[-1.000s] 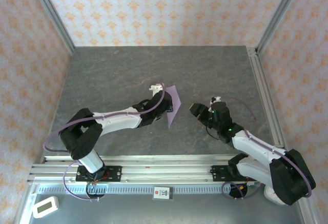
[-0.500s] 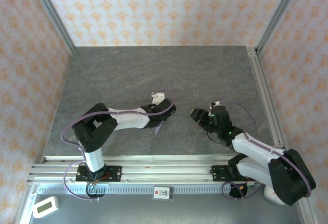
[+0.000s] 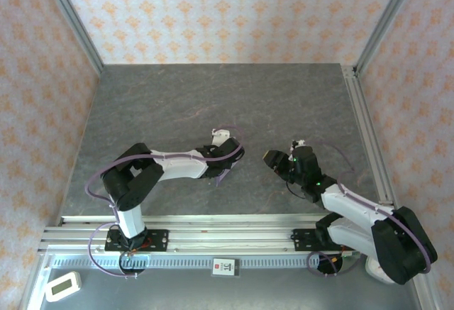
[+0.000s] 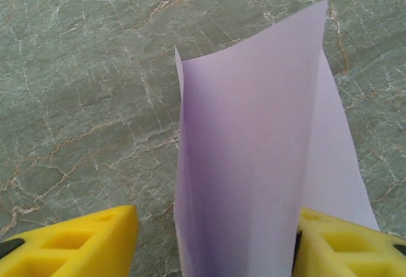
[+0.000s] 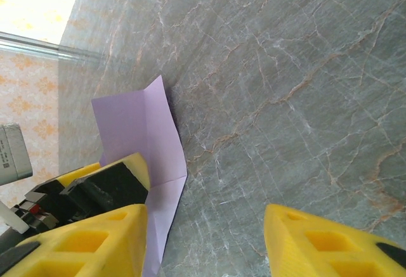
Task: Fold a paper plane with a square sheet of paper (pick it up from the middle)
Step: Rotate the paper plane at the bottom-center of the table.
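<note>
The left gripper point(image 4: 216, 229) stood open astride the square sheet of paper point(image 4: 247, 163), which rose bent between its jaws, touching one finger (bare marble table point(image 4: 82, 99) showed beside the other). The right gripper point(image 5: 206, 229), just beside the sheet, gaped wide and empty. Closing now might crumple the sheet off-centre or push it sideways, spoiling the crease.

Left arm point(image 3: 163, 164): I see it bent in from the near left, its left gripper point(image 3: 227, 159) low over the middle of the table point(image 3: 213, 97).
Paper: a lilac sliver of the square sheet of paper point(image 3: 221, 177) shows at that gripper's near side; the rest is hidden.
Right gripper point(image 3: 272, 158): just right of it, apart from the sheet.
Jaws: I cannot tell.
Near left corner: a small white device point(image 3: 60, 286).
</note>
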Motion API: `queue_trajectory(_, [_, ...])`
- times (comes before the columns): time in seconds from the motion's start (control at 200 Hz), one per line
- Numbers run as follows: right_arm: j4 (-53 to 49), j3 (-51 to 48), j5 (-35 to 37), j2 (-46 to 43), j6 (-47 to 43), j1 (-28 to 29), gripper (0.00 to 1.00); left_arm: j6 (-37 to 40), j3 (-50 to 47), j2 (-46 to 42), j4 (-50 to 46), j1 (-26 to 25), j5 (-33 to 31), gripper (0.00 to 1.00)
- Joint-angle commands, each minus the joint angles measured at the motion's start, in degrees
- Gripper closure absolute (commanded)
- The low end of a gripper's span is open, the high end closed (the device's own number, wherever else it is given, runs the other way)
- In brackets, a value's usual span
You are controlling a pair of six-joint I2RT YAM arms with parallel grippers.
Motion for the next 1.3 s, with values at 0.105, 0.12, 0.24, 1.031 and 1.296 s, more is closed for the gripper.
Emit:
queue_trajectory(0.105, [1.9,-0.9,-0.4,0.0,0.0,0.5,0.5,0.4,-1.5,2.7,1.6,-0.3,-1.1,0.36])
queue_trajectory(0.12, [1.9,-0.9,-0.4,0.0,0.0,0.5,0.5,0.5,-1.4,2.8,1.5,-0.2,-1.0,0.35])
queue_trajectory(0.24, [1.7,-0.9,-0.4,0.0,-0.2,0.5,0.5,1.0,-0.7,-0.6,1.4,-0.1,1.3,0.29])
queue_trajectory(1.031, [2.4,-0.1,0.1,1.7,-0.2,0.6,0.52,-1.4,-0.6,-6.4,8.7,2.2,20.8,0.14])
queue_trajectory(1.296, [2.5,0.1,0.4,2.2,-0.5,0.5,0.53,-3.0,-4.3,-5.3,10.2,3.5,19.4,0.17])
